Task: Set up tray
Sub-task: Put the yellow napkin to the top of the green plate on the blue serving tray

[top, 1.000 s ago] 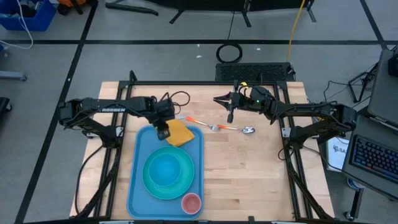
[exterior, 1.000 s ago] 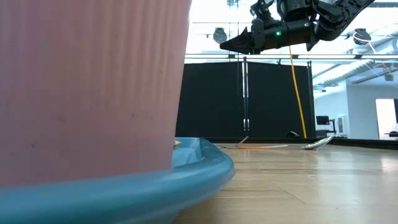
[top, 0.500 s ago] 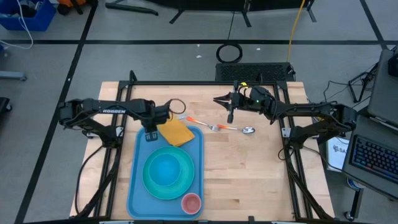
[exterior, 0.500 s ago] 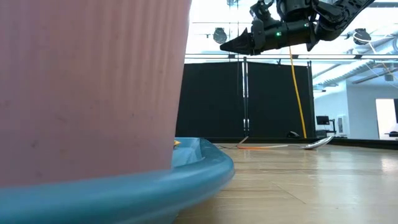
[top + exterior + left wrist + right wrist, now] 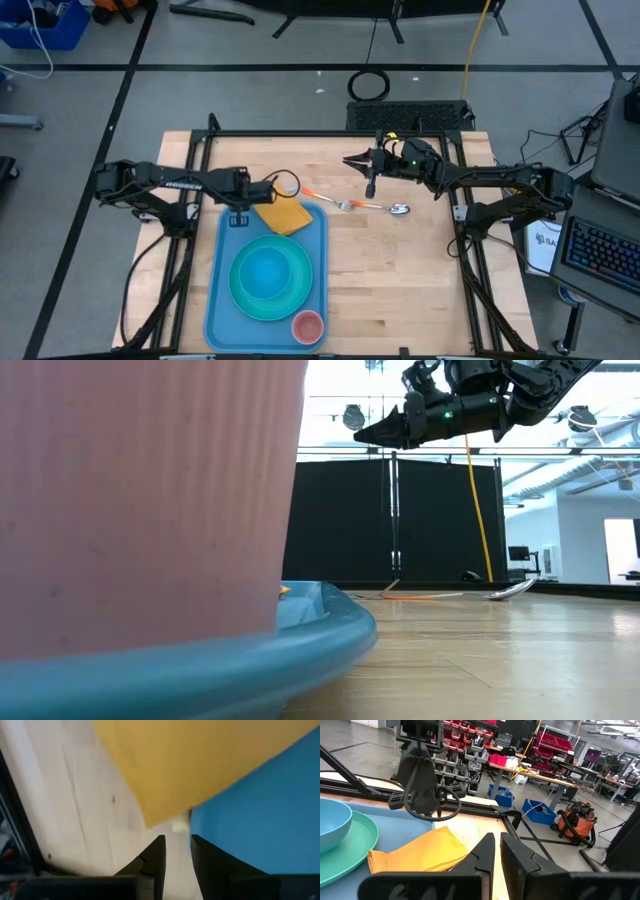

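Observation:
The light-blue tray (image 5: 225,300) lies on the table's left half. It carries a turquoise plate (image 5: 240,292) with a blue bowl (image 5: 268,270) and a pink cup (image 5: 307,325). A yellow napkin (image 5: 283,212) lies across the tray's far rim, partly on the wood. My left gripper (image 5: 240,216) points down at the tray's far-left corner, its fingers a little apart (image 5: 177,845), one on each side of the rim (image 5: 190,832). My right gripper (image 5: 348,159) hangs shut and level, high over the table's far middle. My left gripper comes from above at the far-left corner of the tray, with the rim's edge (image 5: 190,832) running in between its two fingers. I cannot tell whether either finger touches the rim.
An orange-handled fork (image 5: 325,197) and a spoon (image 5: 392,208) lie on the bare wood to the right of the tray's far end, below my right gripper. The table's right half is open wood. Black frame rails run along the table's edges.
My left gripper has gone from beside the napkin toward the table's left edge, to the tray's far-left corner. It has sunk a little and rolled on the way. The napkin and the tray lie where they were.

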Controlling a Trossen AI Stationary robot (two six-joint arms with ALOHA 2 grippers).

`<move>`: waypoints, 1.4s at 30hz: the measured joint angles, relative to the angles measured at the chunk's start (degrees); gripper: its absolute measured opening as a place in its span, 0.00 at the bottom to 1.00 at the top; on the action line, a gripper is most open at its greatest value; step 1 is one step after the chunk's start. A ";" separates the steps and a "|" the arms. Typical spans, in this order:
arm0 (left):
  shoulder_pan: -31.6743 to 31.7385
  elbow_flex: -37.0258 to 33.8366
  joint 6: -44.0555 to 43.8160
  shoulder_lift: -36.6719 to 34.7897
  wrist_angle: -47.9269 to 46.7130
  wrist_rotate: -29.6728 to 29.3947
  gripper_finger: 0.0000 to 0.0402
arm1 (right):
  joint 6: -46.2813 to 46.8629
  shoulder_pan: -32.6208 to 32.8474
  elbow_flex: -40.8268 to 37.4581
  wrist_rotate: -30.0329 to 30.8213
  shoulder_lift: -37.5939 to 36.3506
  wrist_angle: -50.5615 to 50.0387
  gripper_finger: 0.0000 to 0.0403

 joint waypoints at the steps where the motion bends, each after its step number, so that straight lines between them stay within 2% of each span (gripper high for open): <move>1: -0.44 -0.02 0.45 0.00 0.21 0.40 0.24 | 0.16 0.00 0.00 0.00 0.00 -0.04 0.05; 11: -3.30 -0.01 1.42 -0.02 0.74 -0.54 0.24 | 0.63 0.00 0.00 0.00 0.00 -0.83 0.05; 23: -3.30 -1.37 3.10 -0.09 3.79 -1.00 0.44 | 1.23 0.00 0.00 0.00 0.00 -0.83 0.05; 33: -3.26 -4.74 7.36 -0.09 10.03 -3.77 0.42 | 1.26 -0.01 0.00 0.00 0.00 -0.82 0.05; 42: -3.19 -5.24 8.11 -0.09 11.67 -1.99 0.41 | 1.26 0.00 0.00 0.00 0.00 -0.83 0.05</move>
